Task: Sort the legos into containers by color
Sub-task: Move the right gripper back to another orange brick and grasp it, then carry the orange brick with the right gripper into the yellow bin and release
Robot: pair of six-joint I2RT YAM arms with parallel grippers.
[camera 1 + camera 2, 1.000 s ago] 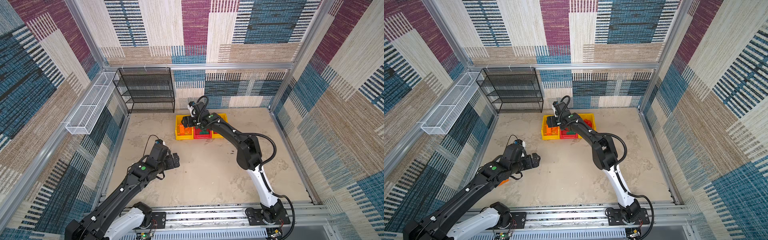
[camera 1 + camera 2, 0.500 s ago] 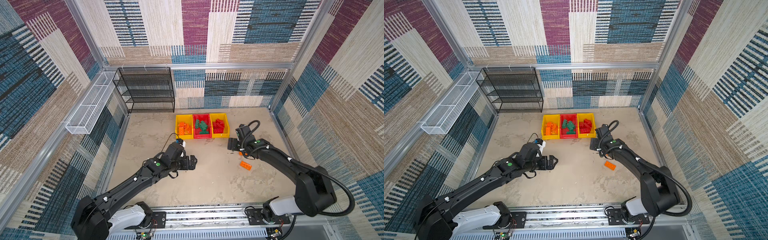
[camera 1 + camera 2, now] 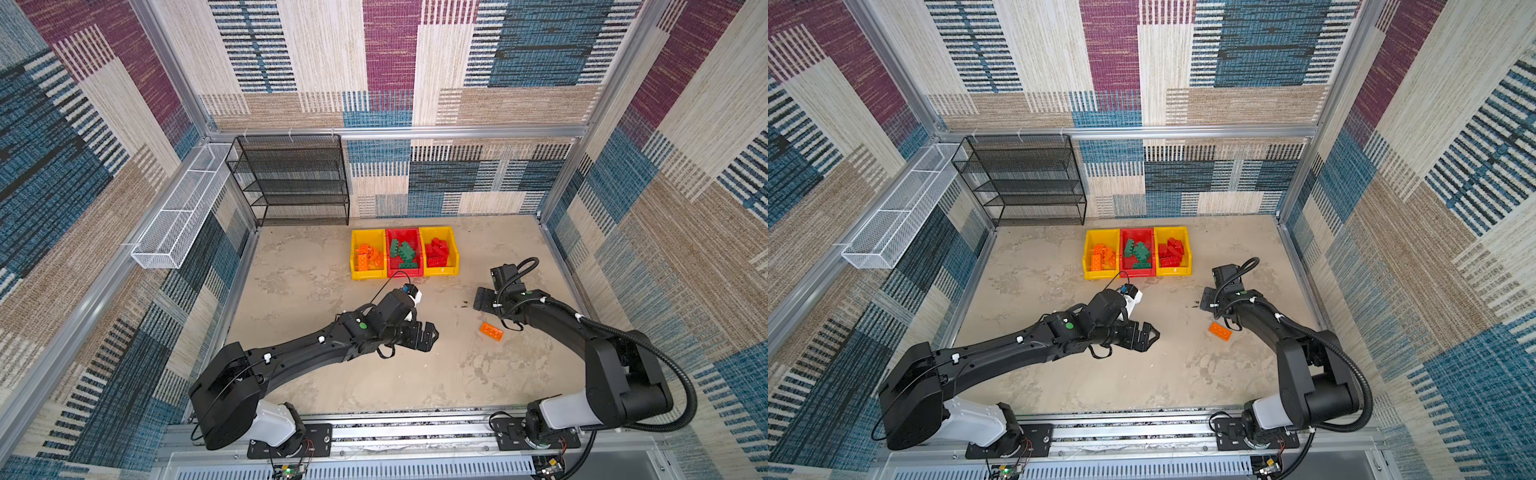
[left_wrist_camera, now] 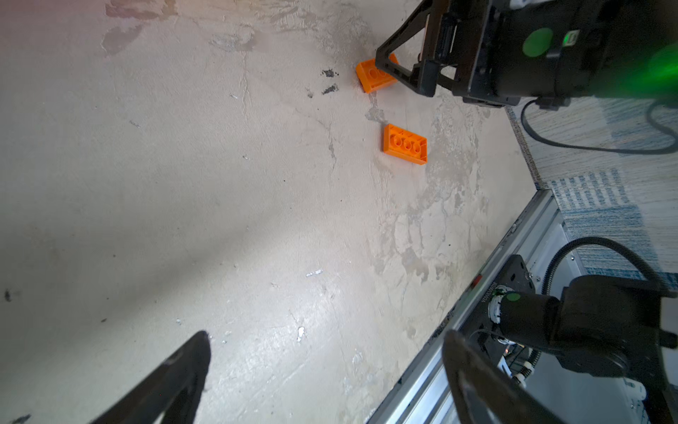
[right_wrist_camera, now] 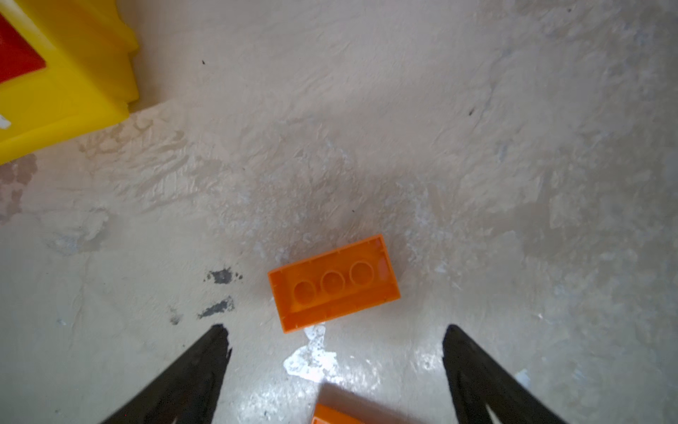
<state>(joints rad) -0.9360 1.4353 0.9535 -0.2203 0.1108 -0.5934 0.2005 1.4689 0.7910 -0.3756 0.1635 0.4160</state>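
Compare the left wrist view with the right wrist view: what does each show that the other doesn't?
Left wrist only: the second orange brick whole, the base rail, and the open, empty left gripper.
Right wrist only: the corner of a yellow bin.
Both: the open right gripper near the first orange brick, which lies hollow side up, ungripped, beside dark smudges. The right wrist view catches only an edge of the second orange brick.
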